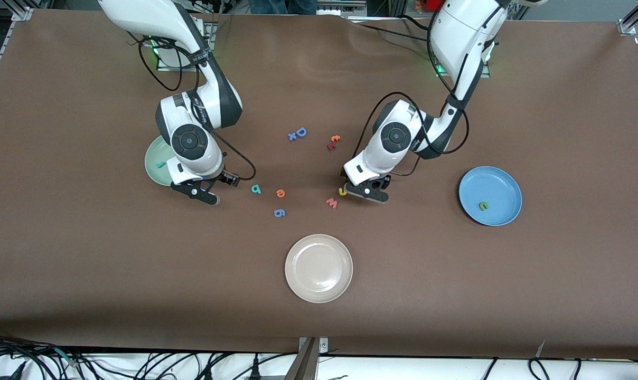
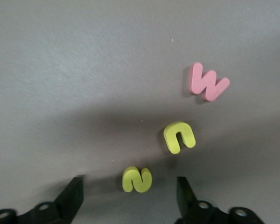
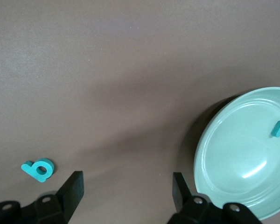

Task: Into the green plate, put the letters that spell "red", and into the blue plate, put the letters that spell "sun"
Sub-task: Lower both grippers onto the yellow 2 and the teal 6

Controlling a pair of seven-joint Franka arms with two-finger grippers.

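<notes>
The left gripper (image 2: 129,191) is lowered over the surface (image 1: 456,274), its jaws apart on either side of the yellow "s" (image 2: 137,179), which is not seen to be touched. In the front view that letter is hidden under the gripper; only the yellow "u" (image 1: 343,191) and the pink "w" (image 1: 331,202) show beside it. The olive "n" (image 1: 484,206) is seen in the blue plate (image 1: 504,182).

The right gripper (image 3: 126,191) is held above bare surface just beside the green plate (image 3: 233,163), jaws apart and empty. That plate is partly covered by the right arm in the front view and cut off at the edge of the right wrist view; the teal "r" (image 3: 279,128) lies in it. The teal "d" (image 1: 256,189) and orange "e" (image 1: 280,193) lie on the surface between the two grippers.
</notes>
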